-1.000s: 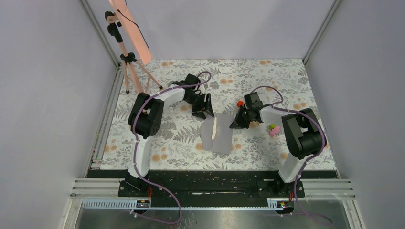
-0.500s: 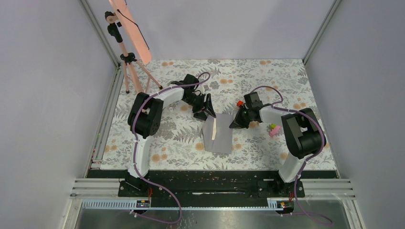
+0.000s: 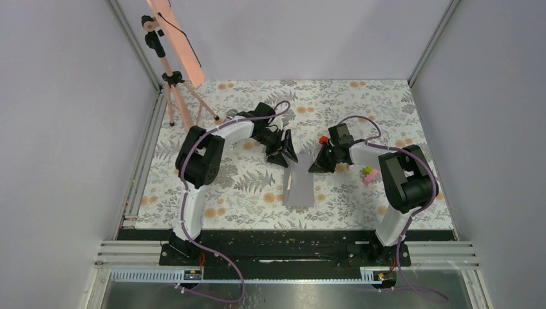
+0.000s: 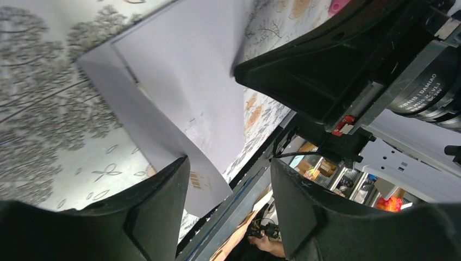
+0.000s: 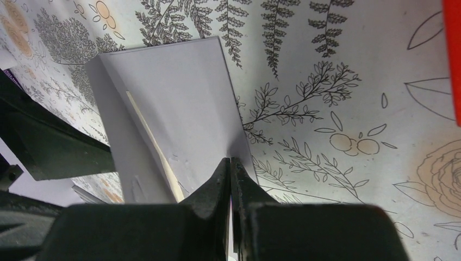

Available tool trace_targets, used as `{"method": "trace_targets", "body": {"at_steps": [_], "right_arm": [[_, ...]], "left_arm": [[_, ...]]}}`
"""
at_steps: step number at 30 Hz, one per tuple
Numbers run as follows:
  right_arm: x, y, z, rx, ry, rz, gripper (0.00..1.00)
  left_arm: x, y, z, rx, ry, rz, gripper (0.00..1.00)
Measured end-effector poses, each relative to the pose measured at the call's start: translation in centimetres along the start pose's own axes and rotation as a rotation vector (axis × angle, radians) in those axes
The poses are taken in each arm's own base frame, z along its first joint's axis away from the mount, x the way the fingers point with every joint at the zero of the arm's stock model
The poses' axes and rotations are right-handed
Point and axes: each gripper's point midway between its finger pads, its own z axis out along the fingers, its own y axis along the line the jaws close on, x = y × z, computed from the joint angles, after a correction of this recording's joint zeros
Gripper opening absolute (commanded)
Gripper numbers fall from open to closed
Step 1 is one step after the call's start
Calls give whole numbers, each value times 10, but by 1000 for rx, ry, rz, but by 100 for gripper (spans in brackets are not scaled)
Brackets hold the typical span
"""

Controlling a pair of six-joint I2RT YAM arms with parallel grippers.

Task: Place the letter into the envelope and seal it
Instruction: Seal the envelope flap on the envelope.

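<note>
A grey-lilac paper envelope (image 3: 302, 190) lies flat on the floral-patterned table (image 3: 193, 187), about midway between its left and right edges and somewhat closer to the near edge than the far one. A cream sheet of paper, the letter (image 5: 153, 142), shows only as a thin pale strip along a slanted fold on the envelope's left part; the rest of it is covered by grey paper.

The right gripper (image 5: 230, 163) has its two fingers pressed together, pressing down on the envelope near its right edge. The left gripper (image 4: 228, 206) hangs at the envelope's far left corner with its black fingers (image 4: 157, 217) spread, a corner of the paper lying between them; from the wrist view it seems they are not touching it, though the angle leaves that unsure.

In the table's far left corner stands a thin tripod (image 3: 170, 84) carrying a peach-coloured panel. A small pink and green object (image 3: 368, 174) sits on the table towards the right edge, just beside the right arm
</note>
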Motion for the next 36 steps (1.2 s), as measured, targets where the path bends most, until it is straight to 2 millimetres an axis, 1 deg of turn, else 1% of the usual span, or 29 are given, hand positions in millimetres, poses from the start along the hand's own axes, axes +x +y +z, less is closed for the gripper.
{"method": "trace_targets", "body": {"at_steps": [6, 10, 14, 18, 22, 25, 30, 33, 36], "right_arm": [[0, 1, 1, -2, 2, 3, 1], [0, 1, 1, -1, 2, 5, 1], [0, 1, 0, -2, 2, 6, 1], [0, 1, 0, -3, 1, 6, 1], [0, 1, -1, -11, -10, 6, 1], [4, -1, -5, -31, -29, 10, 1], [19, -4, -12, -97, -51, 13, 0], [26, 5, -13, -169, -47, -11, 0], [36, 21, -12, -256, -26, -53, 0]], "left_arm": [[7, -16, 14, 22, 16, 15, 58], [9, -21, 23, 30, 15, 7, 57], [9, -14, 29, 18, 15, -29, 57], [9, 3, 41, -3, 24, -85, 56], [8, 4, 41, 8, 26, -117, 56], [8, 5, 42, 10, 23, -124, 56], [7, 6, 42, 21, 20, -149, 55], [7, 5, 42, 25, 15, -164, 55], [7, 5, 43, 29, 10, -181, 55]]}}
